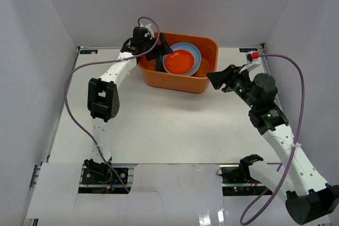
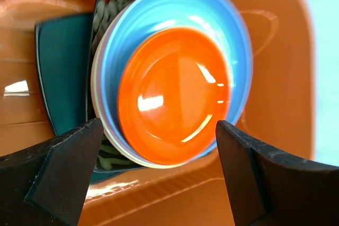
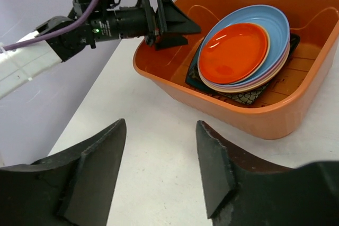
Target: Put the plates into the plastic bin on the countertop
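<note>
A large orange rectangular plastic bin stands on the flat white countertop, at its far edge and about midway across, close to the back wall. Inside it the plates lie stacked toward the right. A small round orange plate sits on top, nested in a wider round blue plate, with more round plates beneath. A square teal plate sticks out from under the stack on the left. A square black patterned plate shows at the bottom. The left gripper hangs over the bin's left end, beside the stack. The right gripper is outside the bin, just right of its near right corner.
</note>
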### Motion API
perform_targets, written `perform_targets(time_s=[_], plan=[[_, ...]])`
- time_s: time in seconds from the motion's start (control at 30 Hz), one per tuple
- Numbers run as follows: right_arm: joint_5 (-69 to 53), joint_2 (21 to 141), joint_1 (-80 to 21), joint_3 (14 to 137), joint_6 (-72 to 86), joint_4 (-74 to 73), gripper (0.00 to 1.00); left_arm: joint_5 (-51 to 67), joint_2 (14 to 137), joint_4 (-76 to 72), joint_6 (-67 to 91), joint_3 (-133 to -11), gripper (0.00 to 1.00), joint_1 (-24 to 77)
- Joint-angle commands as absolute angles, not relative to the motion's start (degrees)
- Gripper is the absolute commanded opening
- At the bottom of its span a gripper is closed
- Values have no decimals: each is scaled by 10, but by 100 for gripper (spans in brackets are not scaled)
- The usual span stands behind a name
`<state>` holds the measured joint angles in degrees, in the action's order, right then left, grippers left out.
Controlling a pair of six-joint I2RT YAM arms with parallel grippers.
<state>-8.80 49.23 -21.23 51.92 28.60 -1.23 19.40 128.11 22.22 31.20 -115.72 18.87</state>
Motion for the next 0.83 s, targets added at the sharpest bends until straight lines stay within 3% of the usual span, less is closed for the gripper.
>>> perform_targets(time_s=[0.0, 0.07, 0.17, 0.53, 0.7, 0.8], plan=[[-91, 501, -221, 532, 287, 20, 64, 185, 1166, 186, 296, -1149, 98, 187], [-87, 512, -225, 539, 280, 8, 70, 179, 1101, 166, 295, -1105, 98, 188], [-82, 519, -231, 549, 273, 1, 90, 178, 990, 110, 292, -1011, 98, 193], [26, 374, -236, 607, 163, -82, 90, 204, 532, 85, 279, -681, 98, 215], [82, 292, -236, 589, 112, -110, 90, 109, 376, 213, 214, -615, 98, 215], [129, 265, -236, 569, 99, -119, 90, 61, 343, 278, 201, -590, 98, 214]])
